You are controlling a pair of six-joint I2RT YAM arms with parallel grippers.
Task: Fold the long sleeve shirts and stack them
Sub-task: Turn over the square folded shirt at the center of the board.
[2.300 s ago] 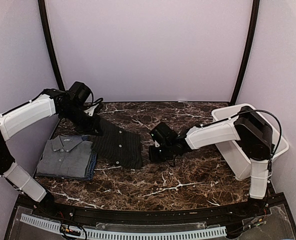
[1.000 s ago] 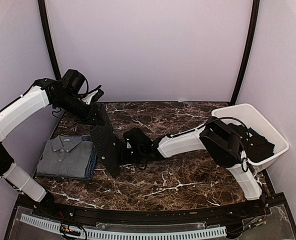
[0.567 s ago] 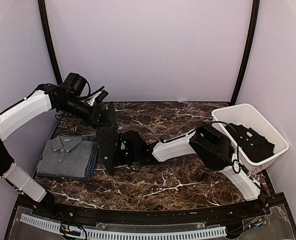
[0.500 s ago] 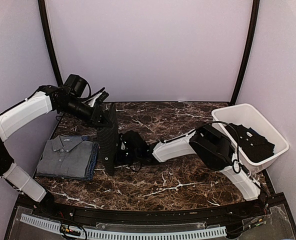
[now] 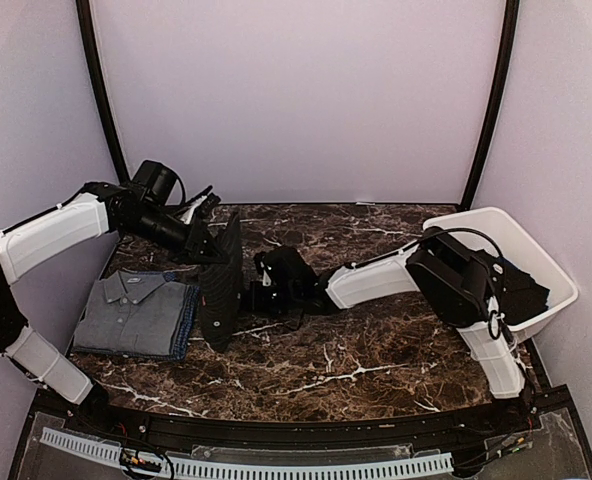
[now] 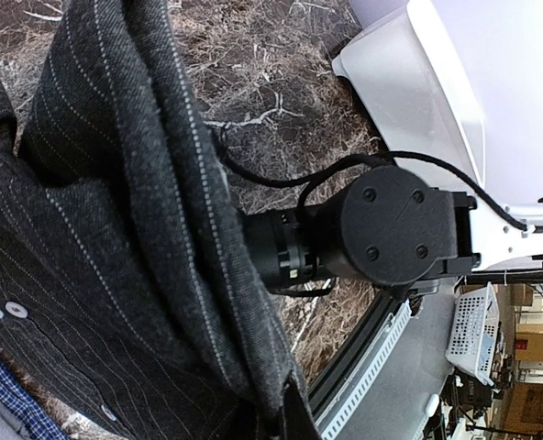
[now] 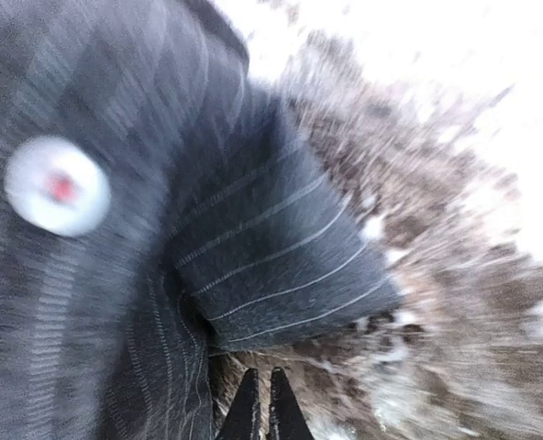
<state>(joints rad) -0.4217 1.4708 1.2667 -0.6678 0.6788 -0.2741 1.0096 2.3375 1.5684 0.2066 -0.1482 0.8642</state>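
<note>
Right arm stretched across the table, jaws together; left arm outstretched, jaws clamped on pinstripe shirt

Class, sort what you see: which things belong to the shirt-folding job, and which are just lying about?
Job: pinstriped shirt, grey shirt, blue shirt beneath it, dark cloth (likely more shirts).
Lying about: white tub holding that cloth.

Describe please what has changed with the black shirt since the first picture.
The pinstriped shirt was already partly raised beside the grey and blue stack; the left gripper, shut on its far edge, has raised it further, so it now hangs upright. The right gripper swept left to reach it, then backed off slightly. That stack and the white tub stayed put.
</note>
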